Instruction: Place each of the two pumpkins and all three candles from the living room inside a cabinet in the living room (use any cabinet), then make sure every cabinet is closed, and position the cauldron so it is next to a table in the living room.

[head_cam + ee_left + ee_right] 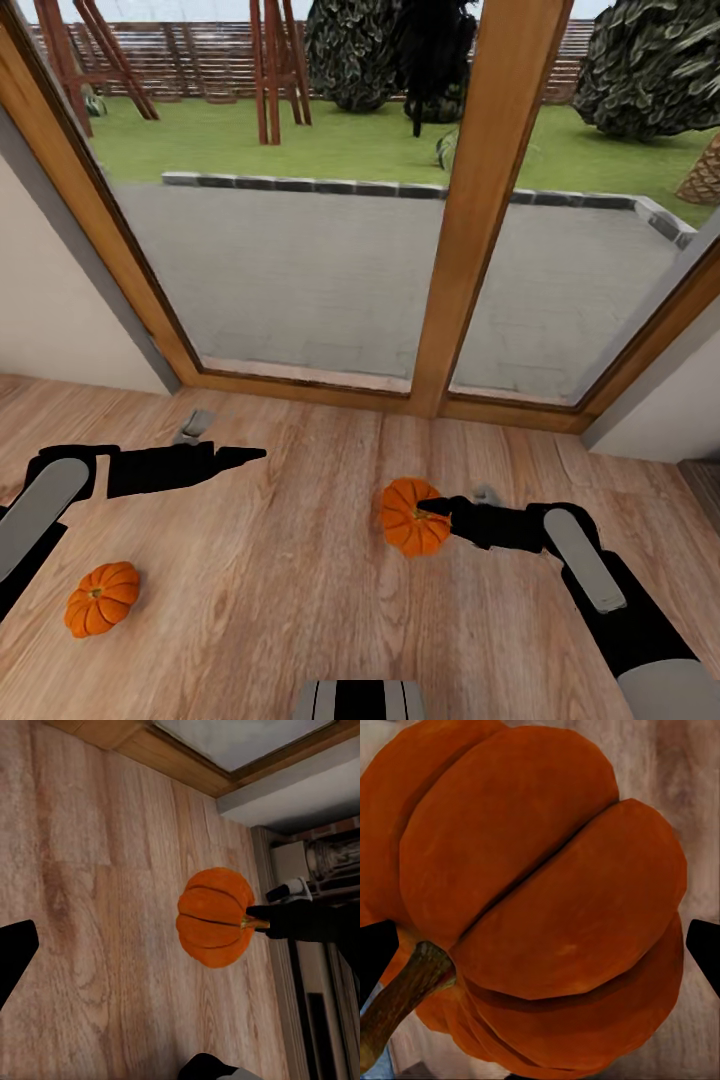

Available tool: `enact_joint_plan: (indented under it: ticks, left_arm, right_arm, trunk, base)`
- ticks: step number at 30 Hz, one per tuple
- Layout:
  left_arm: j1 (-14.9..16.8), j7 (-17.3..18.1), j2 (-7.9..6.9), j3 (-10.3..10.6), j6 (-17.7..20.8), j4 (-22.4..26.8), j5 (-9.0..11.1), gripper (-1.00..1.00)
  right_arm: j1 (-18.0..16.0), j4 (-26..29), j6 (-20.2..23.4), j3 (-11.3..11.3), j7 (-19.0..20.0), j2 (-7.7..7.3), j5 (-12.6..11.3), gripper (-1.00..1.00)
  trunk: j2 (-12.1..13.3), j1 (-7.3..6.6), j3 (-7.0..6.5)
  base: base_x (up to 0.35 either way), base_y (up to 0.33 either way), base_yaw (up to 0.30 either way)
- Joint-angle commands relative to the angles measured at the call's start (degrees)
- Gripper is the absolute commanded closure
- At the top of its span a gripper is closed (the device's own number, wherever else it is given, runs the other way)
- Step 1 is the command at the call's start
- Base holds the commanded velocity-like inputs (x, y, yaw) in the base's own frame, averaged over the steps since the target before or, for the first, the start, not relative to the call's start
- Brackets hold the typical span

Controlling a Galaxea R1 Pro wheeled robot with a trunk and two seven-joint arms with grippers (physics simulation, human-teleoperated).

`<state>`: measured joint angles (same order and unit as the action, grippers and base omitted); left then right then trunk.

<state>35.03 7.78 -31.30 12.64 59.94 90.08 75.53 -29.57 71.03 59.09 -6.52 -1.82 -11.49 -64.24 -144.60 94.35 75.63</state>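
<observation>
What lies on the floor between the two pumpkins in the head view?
Nothing: between the left pumpkin and the pumpkin at the right gripper is bare wooden floor.

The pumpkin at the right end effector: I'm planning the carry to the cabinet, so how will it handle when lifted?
The pumpkin looks rigid, so probably no sagging. Its rounded ribbed sides could swing or slip if it is held only near the stem at the right end effector. Set on the wood floor, it may roll.

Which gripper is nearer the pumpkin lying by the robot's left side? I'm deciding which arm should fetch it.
Left. The left gripper hovers over the floor up and to the right of that pumpkin, apart from it. The right gripper is farther, at the other pumpkin.
</observation>
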Motion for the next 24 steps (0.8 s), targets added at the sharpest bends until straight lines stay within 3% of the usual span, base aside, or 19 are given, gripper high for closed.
enact_joint_plan:
  ticks: [1,5,10,21,23,24]
  left_arm:
    - [0.0,0.6,-0.05,0.0,0.1,0.0,-0.5,-1.0]
    - [0.0,0.5,-0.07,0.1,0.1,0.0,-0.6,-1.0]
    - [0.0,0.5,-0.11,0.0,0.1,-0.1,-0.6,-1.0]
    - [-0.1,0.4,-0.15,-0.2,0.1,-0.6,-0.4,-1.0]
    - [-0.5,0.3,-0.14,-0.7,0.1,-0.8,-0.4,-1.0]
    - [-1.0,0.3,-0.12,-2.0,0.1,-1.1,-0.3,-1.0]
  right_arm:
    - [0.0,0.8,0.5,-0.5,-0.6,0.1,0.1,1.0]
    - [0.0,3.0,0.9,-2.4,-3.0,0.64,-0.3,1.0]
    - [0.0,3.6,0.9,-3.0,-3.9,0.88,-0.4,1.0]
    - [0.0,3.9,0.9,-3.2,-4.2,1.55,-0.5,1.0]
    - [0.0,3.9,0.9,-3.2,-4.2,1.83,-0.4,1.0]
    - [0.0,3.9,0.9,-3.2,-4.2,2.02,-0.3,1.0]
  trunk:
    - [0.0,-0.01,0.04]
    - [0.0,-0.01,0.04]
    - [0.0,-0.01,0.03]
    - [0.0,-0.01,0.03]
    - [0.0,-0.01,0.03]
    - [0.0,-0.01,0.03]
  base:
    - [0.0,0.0,0.015]
    - [0.0,0.0,0.007]
    - [0.0,0.0,0.054]
    - [0.0,0.0,0.253]
    - [0.0,0.0,0.288]
    - [0.0,0.0,0.289]
